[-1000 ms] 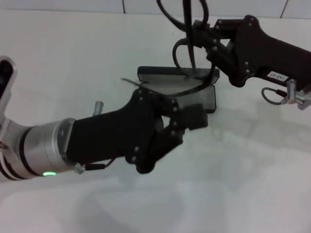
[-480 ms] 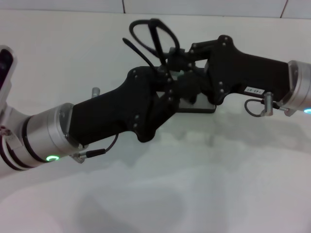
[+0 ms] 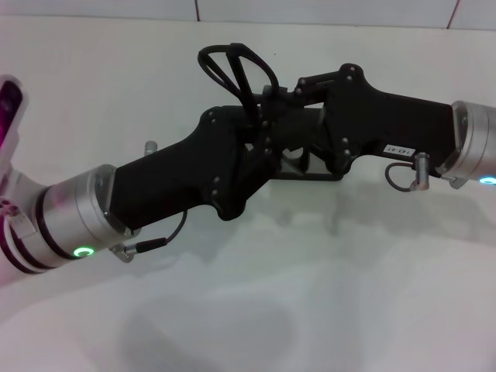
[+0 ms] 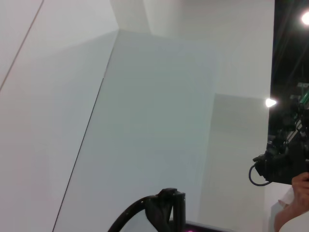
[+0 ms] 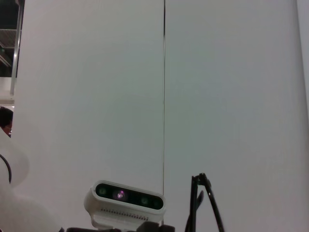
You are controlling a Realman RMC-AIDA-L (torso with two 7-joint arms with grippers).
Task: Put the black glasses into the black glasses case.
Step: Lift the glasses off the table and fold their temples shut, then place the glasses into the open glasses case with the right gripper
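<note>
The black glasses [image 3: 242, 71] are held up in the air above the table, lenses pointing up and back. My right gripper [image 3: 283, 97] reaches in from the right and is shut on their lower part. My left gripper [image 3: 260, 136] comes up from the lower left and meets it at the same spot, just below the frame. Both arms cover most of the black glasses case [image 3: 316, 167]; only a strip of it shows on the table under them. A piece of the glasses [image 4: 145, 215] shows in the left wrist view, and the glasses [image 5: 199, 203] rise as thin rods in the right wrist view.
The white table [image 3: 325, 294] spreads all around the arms. Both wrist views look up at white wall panels. The left wrist camera [image 5: 126, 195] shows in the right wrist view, and dark equipment with a person's hand [image 4: 289, 169] shows in the left wrist view.
My left gripper has moved from in front of the case to meet the right gripper. The right gripper has carried the glasses slightly left, and they now tilt further left.
</note>
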